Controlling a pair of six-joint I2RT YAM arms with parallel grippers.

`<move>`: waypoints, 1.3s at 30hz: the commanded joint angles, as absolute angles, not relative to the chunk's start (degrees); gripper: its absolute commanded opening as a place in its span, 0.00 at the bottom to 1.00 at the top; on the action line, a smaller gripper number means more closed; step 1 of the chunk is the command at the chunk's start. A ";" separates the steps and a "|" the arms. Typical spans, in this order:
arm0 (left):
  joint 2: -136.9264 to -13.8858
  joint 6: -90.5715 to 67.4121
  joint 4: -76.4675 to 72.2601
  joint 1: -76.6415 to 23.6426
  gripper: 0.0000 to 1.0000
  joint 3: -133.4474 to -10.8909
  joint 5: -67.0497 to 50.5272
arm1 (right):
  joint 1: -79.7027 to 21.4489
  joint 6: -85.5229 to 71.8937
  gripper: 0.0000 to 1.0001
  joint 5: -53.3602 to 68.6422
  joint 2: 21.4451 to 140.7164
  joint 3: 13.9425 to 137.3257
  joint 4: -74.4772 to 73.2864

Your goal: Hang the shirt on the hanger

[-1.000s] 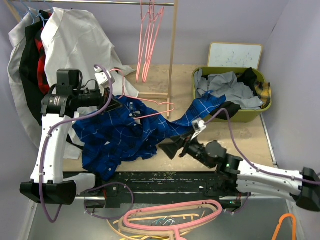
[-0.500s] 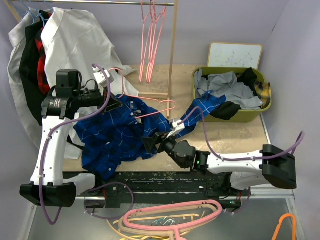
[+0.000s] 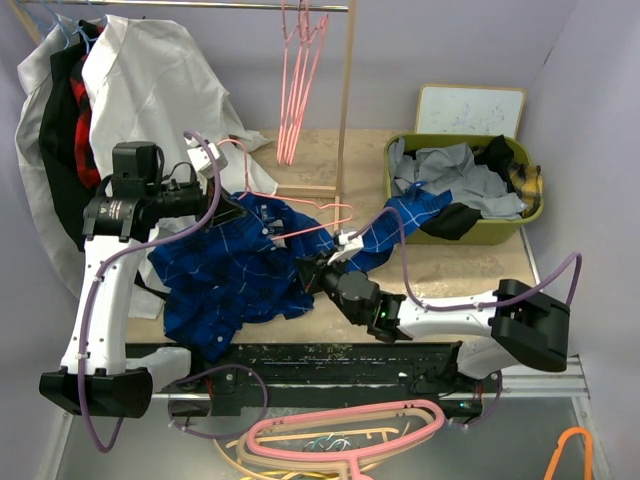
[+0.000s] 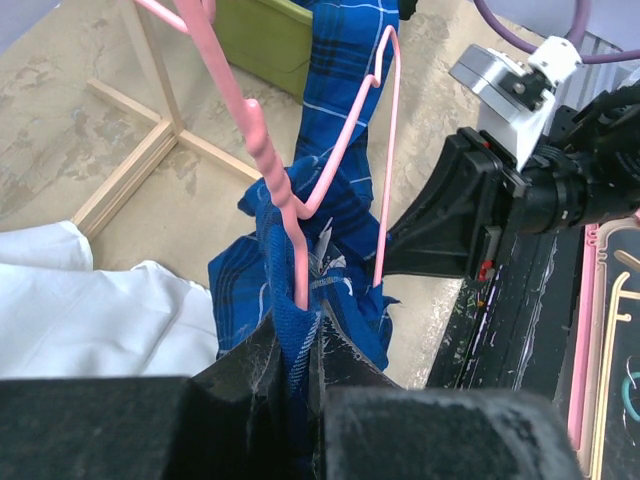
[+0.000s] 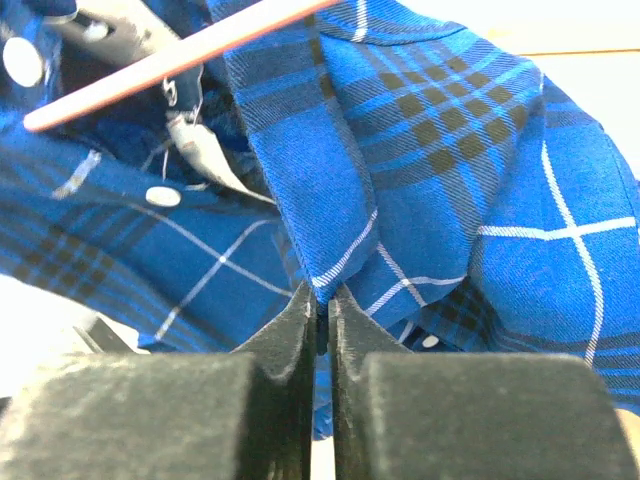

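While the left gripper (image 4: pixel 295 335) is pressed together on a bunch of blue cloth at the bottom centre of its own wrist view, the hanger (image 4: pixel 268 165) runs down into that same bunch. Whether the jaws also pinch the pink wire cannot be told.

The shirt (image 3: pixel 240 275) lies crumpled on the table (image 3: pixel 420 170) in the middle-left of the overhead view. One sleeve trails to the right toward the green bin (image 3: pixel 505 234).

The right gripper (image 5: pixel 322 300) is closed on a folded edge of the shirt, low in the centre of its wrist view. From overhead it sits at the centre of the frame, at the right edge of the heap.

By my reading, the task is at an early-to-middle stage. One end of the hanger seems to be tucked into the fabric — near the collar, going by the buttons and label close by. The rest of the pink triangle stands bare above the cloth, and no shoulder looks seated on it.

What is left, as I judge it: open up the neck, slip the bare end into the other shoulder, and let the body and sleeves hang free.
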State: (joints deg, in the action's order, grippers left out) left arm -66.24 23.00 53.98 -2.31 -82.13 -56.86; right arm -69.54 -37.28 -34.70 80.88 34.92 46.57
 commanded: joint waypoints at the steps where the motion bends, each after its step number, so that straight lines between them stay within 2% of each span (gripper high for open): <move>1: -64.65 22.30 52.06 -1.93 0.00 -82.47 -59.79 | -66.30 -38.52 0.00 -33.12 80.33 35.91 52.21; 7: -65.37 33.09 60.66 -2.02 0.00 -86.09 -59.17 | -60.05 -39.50 0.00 -28.42 72.90 28.44 57.09; 15: -68.99 53.90 77.65 -2.02 0.00 -96.97 -60.89 | -48.38 -38.55 0.00 -10.78 63.32 21.83 57.26; 25: -70.91 53.19 69.05 -2.02 0.00 -97.95 -44.67 | -42.99 -35.64 0.00 -0.26 58.05 23.87 48.43; 31: -71.43 50.57 63.67 -2.02 0.00 -98.24 -39.44 | -42.88 -32.89 0.00 -0.05 56.78 27.84 34.44; 39: -71.88 58.56 68.37 -2.28 0.00 -97.78 -36.76 | -42.87 -27.01 0.00 -10.60 49.68 34.62 14.68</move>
